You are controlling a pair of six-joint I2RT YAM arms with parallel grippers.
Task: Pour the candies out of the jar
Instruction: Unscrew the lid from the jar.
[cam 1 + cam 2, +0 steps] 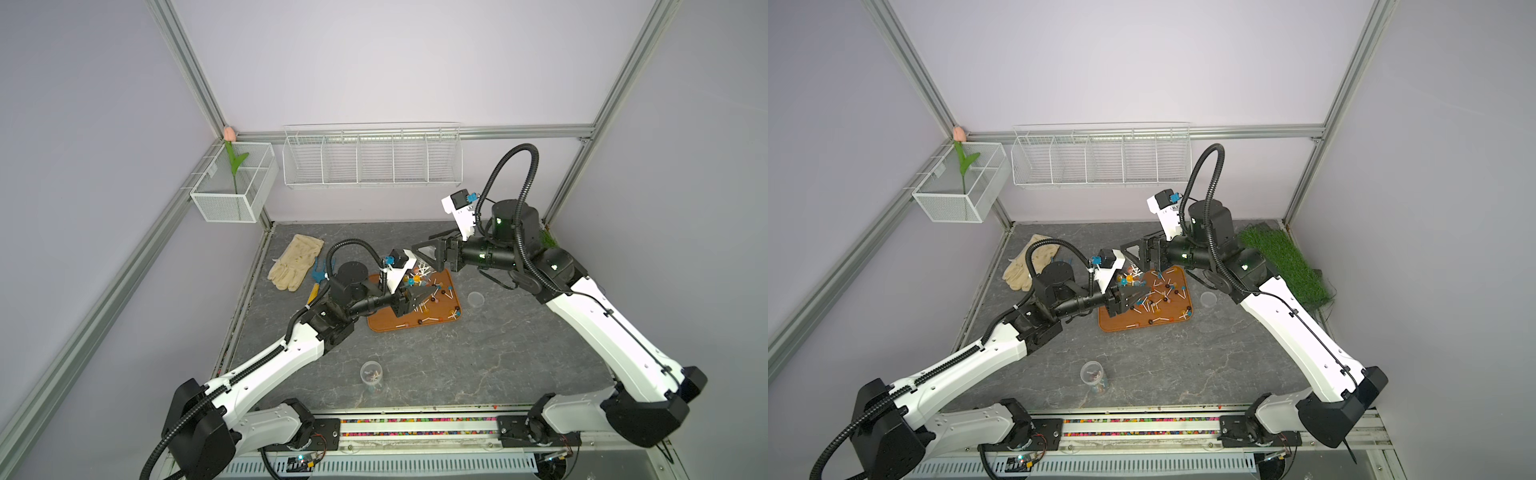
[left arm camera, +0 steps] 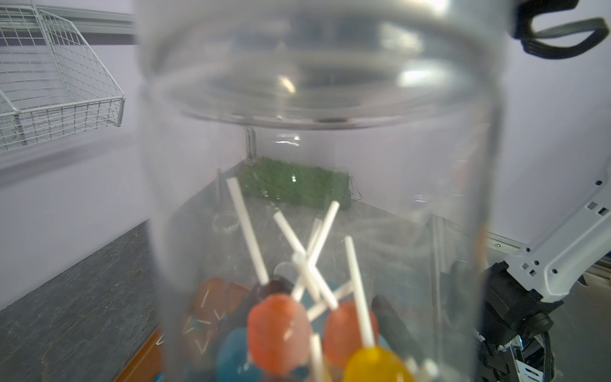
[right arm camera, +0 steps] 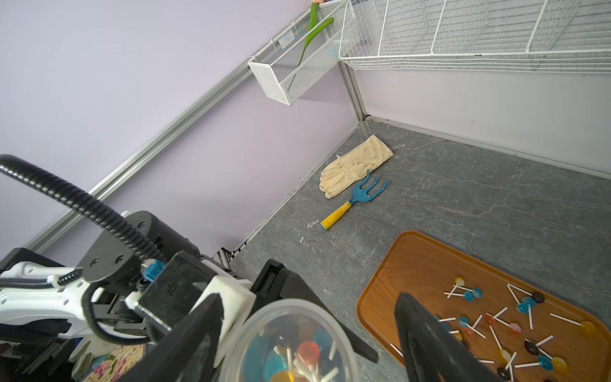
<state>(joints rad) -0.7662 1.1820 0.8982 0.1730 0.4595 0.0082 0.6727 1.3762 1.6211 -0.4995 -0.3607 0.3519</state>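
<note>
Pouring was partly done: many small lollipop candies [image 3: 529, 302] lay on the brown rectangular tray [image 3: 403, 264], and more sat in the clear plastic jar [image 3: 291, 340]. The left hand [image 1: 424, 296] clenched the jar, raised at the tray's edge. The right hand [image 1: 427, 254] was released, straddling the jar. The next move likely called for tipping the jar further over the tray.

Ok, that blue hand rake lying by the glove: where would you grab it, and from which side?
Probably the yellow handle, from straight above, closing across its width. The rake lies flat on the table, so no side approach gets under it; the handle is straight and points away from the glove, while the curved tines crowd it.
</note>
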